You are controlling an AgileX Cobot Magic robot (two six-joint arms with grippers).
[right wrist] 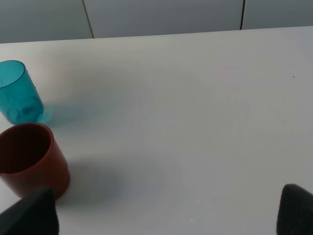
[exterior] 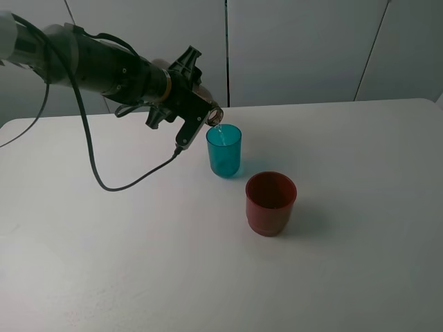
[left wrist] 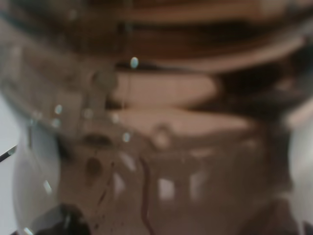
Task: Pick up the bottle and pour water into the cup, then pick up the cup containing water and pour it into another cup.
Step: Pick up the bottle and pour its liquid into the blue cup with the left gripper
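My left gripper (exterior: 193,95) is shut on the bottle (exterior: 215,115), which is tipped over with its open mouth just above the rim of the teal cup (exterior: 224,151). A thin stream of water falls from the mouth into that cup. In the left wrist view the brownish clear bottle (left wrist: 161,122) fills the picture, blurred. The red cup (exterior: 270,203) stands empty to the front right of the teal one. The right wrist view shows the teal cup (right wrist: 17,95) behind the red cup (right wrist: 29,159). My right gripper (right wrist: 168,213) is open, well apart from both.
Both cups stand on a white table (exterior: 346,277) in front of a pale panelled wall. A black cable (exterior: 131,184) loops down from the left arm to just above the tabletop. The right arm is outside the exterior high view.
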